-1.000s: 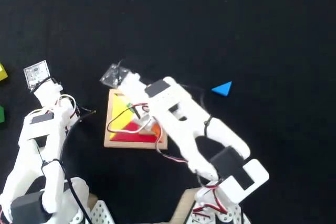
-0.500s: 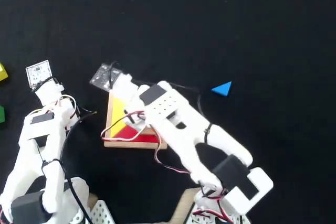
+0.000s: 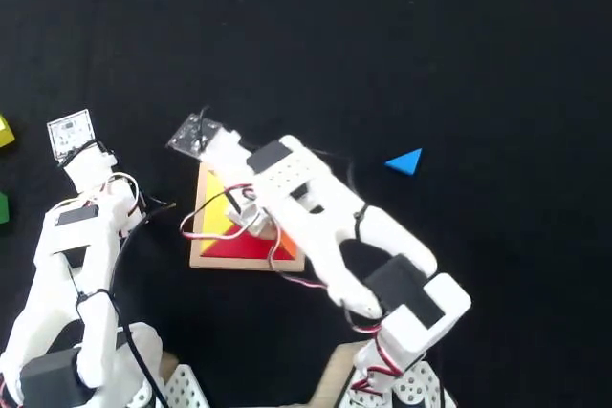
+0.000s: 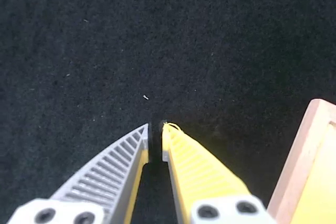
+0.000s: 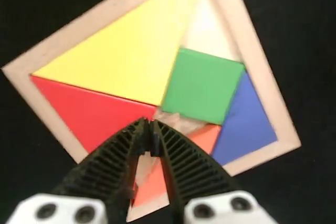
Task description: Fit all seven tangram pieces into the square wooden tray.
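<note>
Wooden tray (image 5: 79, 32) lies directly beneath the right gripper (image 5: 149, 129), whose jaws are pressed together, apparently empty; the left gripper (image 4: 156, 129), likewise closed on nothing, sits just beside its rim.

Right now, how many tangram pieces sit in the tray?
5: yellow triangle, red triangle, green square, blue piece, orange piece partly behind the right gripper, which may hide another.

L gripper (image 4: 156, 128), one grey finger, one yellow, tips closed over black cloth (image 4: 157, 35); wooden tray (image 4: 299, 166) corner w/ yellow piece (image 4: 324, 195) just beside.
</note>
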Controlling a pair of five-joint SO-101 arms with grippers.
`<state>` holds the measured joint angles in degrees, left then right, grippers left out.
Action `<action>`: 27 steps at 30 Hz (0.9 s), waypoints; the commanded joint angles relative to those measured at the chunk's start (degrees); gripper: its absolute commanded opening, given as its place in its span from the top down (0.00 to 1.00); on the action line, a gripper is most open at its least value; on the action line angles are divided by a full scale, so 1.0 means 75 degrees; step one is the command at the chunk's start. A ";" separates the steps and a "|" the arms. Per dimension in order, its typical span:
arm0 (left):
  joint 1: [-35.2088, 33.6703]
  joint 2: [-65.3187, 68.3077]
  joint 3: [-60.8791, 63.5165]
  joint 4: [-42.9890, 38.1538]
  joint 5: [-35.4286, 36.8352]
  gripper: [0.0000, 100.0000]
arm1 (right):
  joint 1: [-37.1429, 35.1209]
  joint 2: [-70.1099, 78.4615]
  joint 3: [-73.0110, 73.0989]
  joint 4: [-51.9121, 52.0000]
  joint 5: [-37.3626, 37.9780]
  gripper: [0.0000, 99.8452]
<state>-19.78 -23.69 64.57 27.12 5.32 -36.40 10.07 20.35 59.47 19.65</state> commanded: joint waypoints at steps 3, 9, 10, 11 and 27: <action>0.0018 -0.0164 -0.0100 -0.0117 -0.0094 0.94 | 0.0551 0.0006 -0.0158 0.0152 -0.0012 0.99; 0.0018 -0.0164 -0.0100 -0.0117 -0.0094 0.94 | 0.0750 -0.0018 -0.0158 0.0152 0.0000 0.99; 0.0018 -0.0164 -0.0100 -0.0117 -0.0094 0.94 | 0.0727 -0.0076 -0.0158 0.0152 0.0000 0.99; 0.0018 -0.0164 -0.0100 -0.0117 -0.0094 0.94 | 0.0680 -0.0182 -0.0158 0.0152 0.0000 0.99; 0.0018 -0.0152 -0.0100 -0.0117 -0.0105 0.94 | -0.0504 -0.1119 0.0416 0.1278 0.0797 0.99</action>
<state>-19.78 -23.69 64.57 27.12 4.88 -39.65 1.27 23.87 71.08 25.01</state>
